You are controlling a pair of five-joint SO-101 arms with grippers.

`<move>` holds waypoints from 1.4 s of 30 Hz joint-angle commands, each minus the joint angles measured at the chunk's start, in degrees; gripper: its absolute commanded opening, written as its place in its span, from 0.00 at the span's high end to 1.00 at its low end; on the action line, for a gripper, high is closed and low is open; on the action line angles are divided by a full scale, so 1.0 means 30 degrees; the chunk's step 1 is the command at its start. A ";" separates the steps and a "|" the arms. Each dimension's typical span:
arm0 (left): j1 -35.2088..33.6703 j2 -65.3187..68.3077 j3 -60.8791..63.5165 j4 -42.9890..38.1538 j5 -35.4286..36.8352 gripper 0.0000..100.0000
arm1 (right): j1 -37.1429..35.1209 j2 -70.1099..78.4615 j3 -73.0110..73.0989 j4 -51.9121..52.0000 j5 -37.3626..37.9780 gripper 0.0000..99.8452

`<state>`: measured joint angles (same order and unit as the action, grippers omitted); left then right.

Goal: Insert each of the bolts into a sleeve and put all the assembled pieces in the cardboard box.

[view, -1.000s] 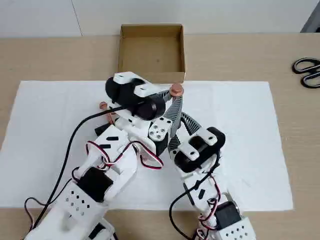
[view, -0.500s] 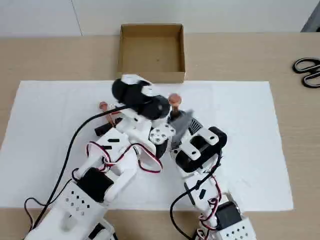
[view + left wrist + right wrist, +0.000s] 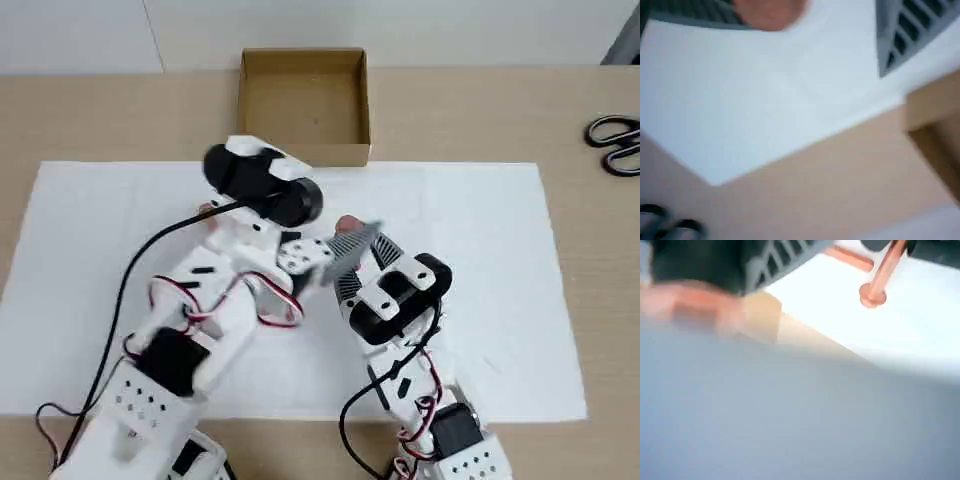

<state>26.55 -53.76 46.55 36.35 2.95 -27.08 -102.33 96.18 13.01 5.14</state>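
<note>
Bolt (image 3: 881,277) and a second copper rod (image 3: 847,257) lie just beside each other on a white paper sheet (image 3: 480,330) that covers the middle of a pale wooden table (image 3: 600,250). Nearest, the left arm (image 3: 190,340) and the right arm (image 3: 410,310) stand side by side at the sheet's near edge, leaning toward each other. The bolt is copper-coloured, with a slim shaft and a flat round head. The right gripper (image 3: 352,240) has a round copper piece (image 3: 346,223) at its tip. I cannot tell whether the jaws of either of the 2 arms are spread or pressed together. Open white paper stretches from the right arm to the sheet's right edge. Just beyond the sheet's far edge stands the cardboard box (image 3: 305,153), open on top. Scissors (image 3: 612,143) lie at the table's right edge.
</note>
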 commanded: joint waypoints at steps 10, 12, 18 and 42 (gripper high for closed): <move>-0.6711 -0.6857 -0.1392 0.5568 0.3311 0.90 | 0.2271 -0.0308 -0.3722 0.3297 -0.0029 1.00; -0.7736 -0.8762 0.0278 0.5509 0.4571 0.95 | 0.1333 -0.0308 -0.4601 0.4879 -0.0029 1.00; -0.9700 -1.4711 0.6579 0.5509 0.5099 0.99 | -0.0278 -0.0308 -0.5011 0.6608 -0.0996 1.00; -0.9905 -1.5560 0.9509 0.4806 -0.3311 0.99 | 0.4791 2.6945 -2.4029 0.6139 0.2110 1.00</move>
<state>-2.81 -100.44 75.30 52.53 -6.46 -13.01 -35.43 37.71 35.16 11.03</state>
